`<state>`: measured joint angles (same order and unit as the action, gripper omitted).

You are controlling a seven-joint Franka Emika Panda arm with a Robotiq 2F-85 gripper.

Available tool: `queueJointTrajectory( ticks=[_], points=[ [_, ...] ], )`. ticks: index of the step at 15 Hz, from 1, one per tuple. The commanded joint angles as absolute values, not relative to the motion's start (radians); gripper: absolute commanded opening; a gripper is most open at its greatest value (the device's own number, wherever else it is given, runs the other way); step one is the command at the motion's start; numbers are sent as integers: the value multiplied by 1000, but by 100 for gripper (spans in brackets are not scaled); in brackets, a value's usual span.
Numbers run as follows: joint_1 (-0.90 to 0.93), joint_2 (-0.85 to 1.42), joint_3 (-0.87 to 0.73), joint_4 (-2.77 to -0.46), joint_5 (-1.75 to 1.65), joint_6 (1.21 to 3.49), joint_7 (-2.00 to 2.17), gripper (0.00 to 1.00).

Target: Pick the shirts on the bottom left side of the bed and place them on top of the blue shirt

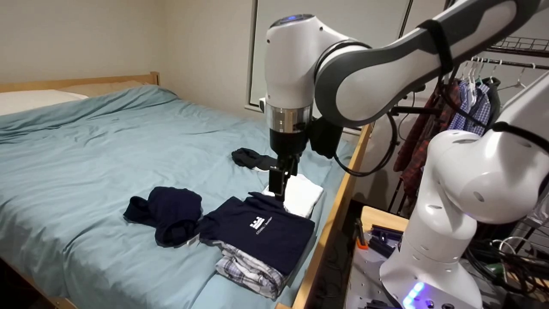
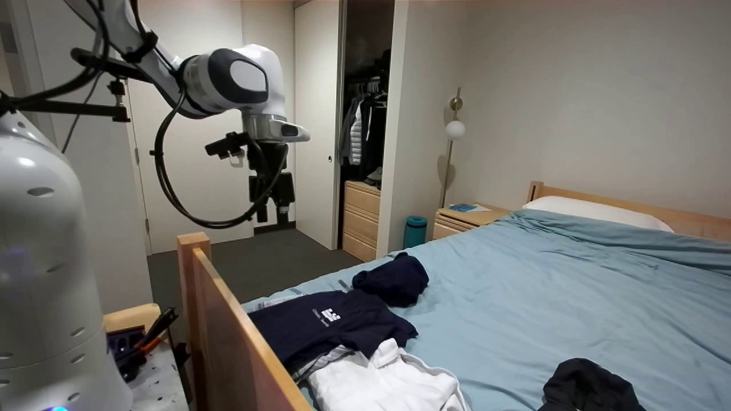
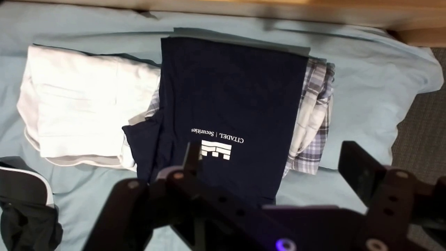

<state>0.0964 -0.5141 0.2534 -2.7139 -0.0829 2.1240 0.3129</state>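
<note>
The pincer (image 3: 271,158) is released: in the wrist view its jaws stand well apart with no cloth between them, and in an exterior view it hangs well above the tabletop (image 1: 107,150). The work lies along the foot edge, beside the wooden footboard (image 2: 243,345). Near the bottom left corner, as one faces the headboard (image 2: 702,225), a printed navy shirt (image 3: 233,90) lies folded on a plaid shirt (image 1: 253,272), whose folds show past it toward that corner. A white shirt (image 2: 388,382) lies just beside this pile, farther along the foot edge. A bunched navy garment (image 1: 173,210) sits inward from the pile, nearer the left edge; a black garment (image 1: 253,159) lies beyond the white shirt, toward the right edge.

With nothing carried, the step in hand looks like lining up for a pick, though a pause after a release would look the same. Which piece counts as the blue shirt is unsure; if it is the printed one, nothing rests on top of it and the placing is undone. The next move probably calls for lowering over a loose fold of the chosen shirt, gripping several layers, then lifting clear of its neighbours.
</note>
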Motion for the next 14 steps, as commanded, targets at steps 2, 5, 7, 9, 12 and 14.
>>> queueJointTrajectory(
  ticks=[2, 5, 7, 9, 12, 14],
  points=[
    [49, -313, 153, -2684, -80, 2390, 249, 100],
    [53, -141, 95, -2642, -41, 2549, 159, 100],
    [81, -11, 57, -2591, 35, 2580, 35, 100],
    [87, 112, 62, -2513, 99, 2555, -85, 100],
    [71, 46, 68, -2567, 48, 2555, 3, 100],
    [70, 35, 68, -2570, 48, 2555, 3, 100]
  ],
)
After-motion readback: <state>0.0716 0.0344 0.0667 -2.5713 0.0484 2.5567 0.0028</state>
